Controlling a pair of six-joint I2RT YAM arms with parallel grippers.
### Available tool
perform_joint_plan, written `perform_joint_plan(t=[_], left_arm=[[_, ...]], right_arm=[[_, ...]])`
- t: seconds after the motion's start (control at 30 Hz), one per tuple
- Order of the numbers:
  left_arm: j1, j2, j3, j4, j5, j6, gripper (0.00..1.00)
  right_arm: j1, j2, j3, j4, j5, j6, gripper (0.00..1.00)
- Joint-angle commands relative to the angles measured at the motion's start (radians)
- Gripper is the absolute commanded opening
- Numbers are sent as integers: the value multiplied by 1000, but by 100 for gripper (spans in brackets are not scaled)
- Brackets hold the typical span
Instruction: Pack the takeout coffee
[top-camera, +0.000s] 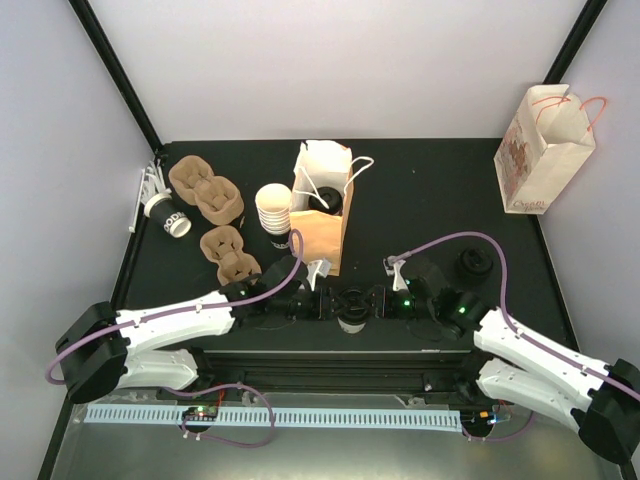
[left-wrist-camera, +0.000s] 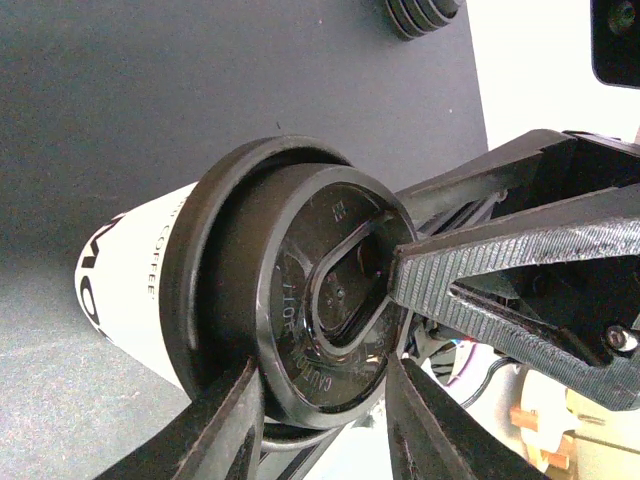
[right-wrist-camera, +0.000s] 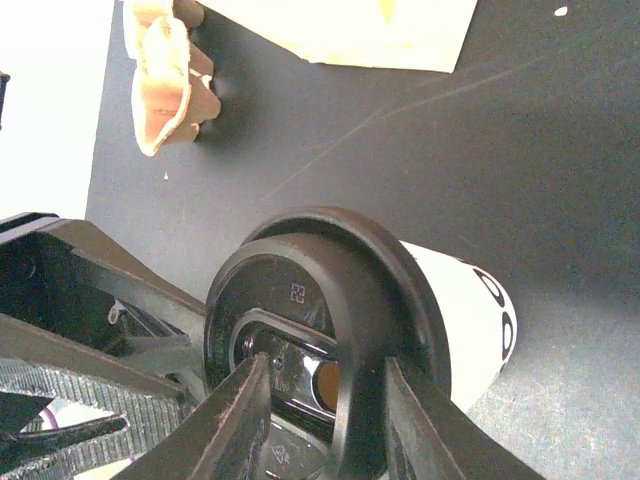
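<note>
One takeout coffee cup (top-camera: 352, 320), white with a black lid (left-wrist-camera: 300, 300), is held between both arms at the near middle of the table. My left gripper (top-camera: 325, 303) comes in from the left. In the left wrist view, the left gripper (left-wrist-camera: 330, 405) has its fingers closed either side of the lid's edge. My right gripper (top-camera: 378, 300) comes from the right and pinches the lid's raised rim (right-wrist-camera: 400, 300). Its ribbed finger (left-wrist-camera: 480, 270) presses on the lid top. The cup's white wall (right-wrist-camera: 465, 320) shows behind the lid. A second lidded cup (top-camera: 168, 215) lies at the far left.
A brown paper bag (top-camera: 325, 215) lies behind the grippers with a lidded cup (top-camera: 322, 200) in its mouth. A stack of white cups (top-camera: 272, 208) and brown cup carriers (top-camera: 205, 190) are left of it. Spare black lids (top-camera: 472, 265) sit at the right. A printed bag (top-camera: 545, 150) stands far right.
</note>
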Motion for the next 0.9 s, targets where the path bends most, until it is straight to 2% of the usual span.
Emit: perform_joint_plan(t=[0.0,0.87], left_arm=[[-18,148,-122,-110,-16,6,37],[-41,211,-163,-33,8,-17,35]], right_arm=[[25,116,-182,-174,-29,14,34],[25,143,-231,-149,-45,7,34]])
